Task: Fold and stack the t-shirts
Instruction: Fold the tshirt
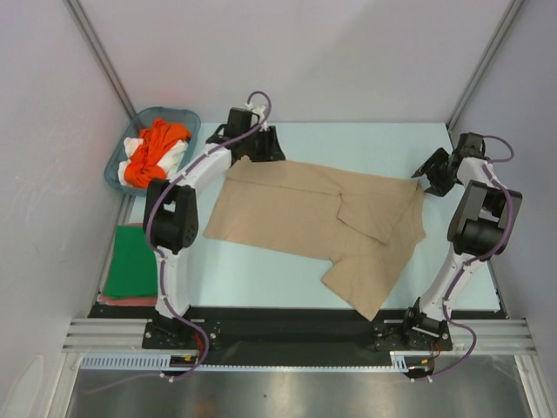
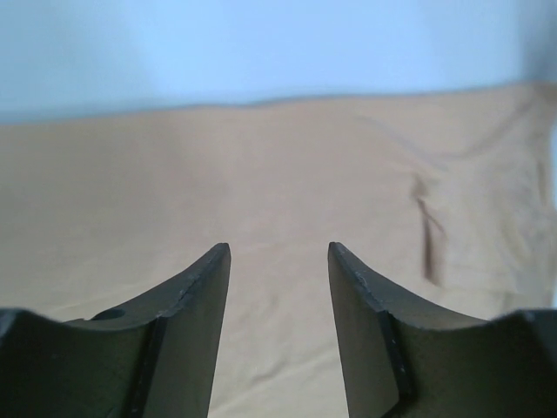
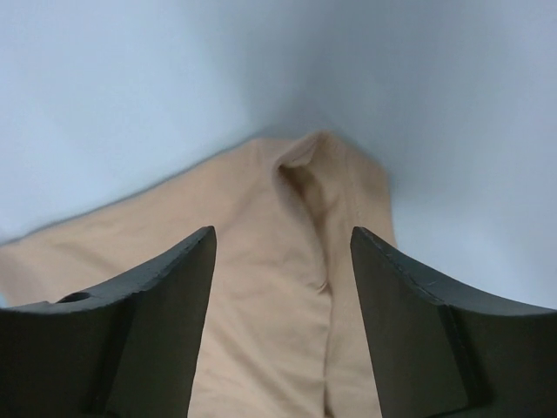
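Observation:
A tan-beige t-shirt [image 1: 296, 213] lies spread across the middle of the table, with its right part folded over and one sleeve reaching toward the near edge. My left gripper [image 1: 251, 155] hovers at the shirt's far left corner. In the left wrist view that gripper [image 2: 278, 246] is open over the flat tan cloth [image 2: 261, 165] with nothing between its fingers. My right gripper [image 1: 421, 177] stands at the shirt's far right corner. There too the jaws [image 3: 283, 231] are open, above a creased edge of the tan cloth [image 3: 261, 287].
A teal basket [image 1: 181, 114] at the far left holds an orange t-shirt [image 1: 155, 148] and a white t-shirt [image 1: 174, 155]. A folded dark green t-shirt [image 1: 130, 259] lies at the left edge on top of a reddish t-shirt [image 1: 122, 300]. Grey walls enclose the table.

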### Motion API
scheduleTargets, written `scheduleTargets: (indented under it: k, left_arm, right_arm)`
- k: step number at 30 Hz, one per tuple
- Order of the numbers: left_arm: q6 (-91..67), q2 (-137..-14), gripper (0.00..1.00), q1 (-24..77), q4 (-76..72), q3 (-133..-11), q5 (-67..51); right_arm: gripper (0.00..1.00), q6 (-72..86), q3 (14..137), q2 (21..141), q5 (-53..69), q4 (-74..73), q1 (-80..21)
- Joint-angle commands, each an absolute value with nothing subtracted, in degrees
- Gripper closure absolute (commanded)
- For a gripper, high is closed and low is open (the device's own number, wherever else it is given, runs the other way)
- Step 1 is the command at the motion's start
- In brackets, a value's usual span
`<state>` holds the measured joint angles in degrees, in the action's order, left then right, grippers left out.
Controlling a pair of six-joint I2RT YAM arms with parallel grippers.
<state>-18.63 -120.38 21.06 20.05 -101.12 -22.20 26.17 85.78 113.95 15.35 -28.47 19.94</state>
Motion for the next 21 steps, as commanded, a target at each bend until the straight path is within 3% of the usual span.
scheduleTargets:
  k: [1,8,14,21]
  left_arm:
    - [-14.2,-124.1,0.45,17.9,22.1,-105.0,-18.9]
    - [-13.0,-129.8,0.44,12.0,25.0,-113.6,-21.4]
    - [-13.6,-124.7,0.44,11.1,26.8,-107.6,-17.9]
    - [-17.7,-116.5,0.46,10.8,24.7,-97.7,-19.3]
  right_arm:
    - [0.3,20.8,90.5,116.2,13.2,-28.0,19.3]
    - [0.27,14.2,91.1,118.4,11.8,-29.8,18.6]
    - [0.25,11.0,92.5,120.8,8.4,-31.5,16.8]
    - [0.39,8.5,94.4,123.3,2.7,-31.3,15.6]
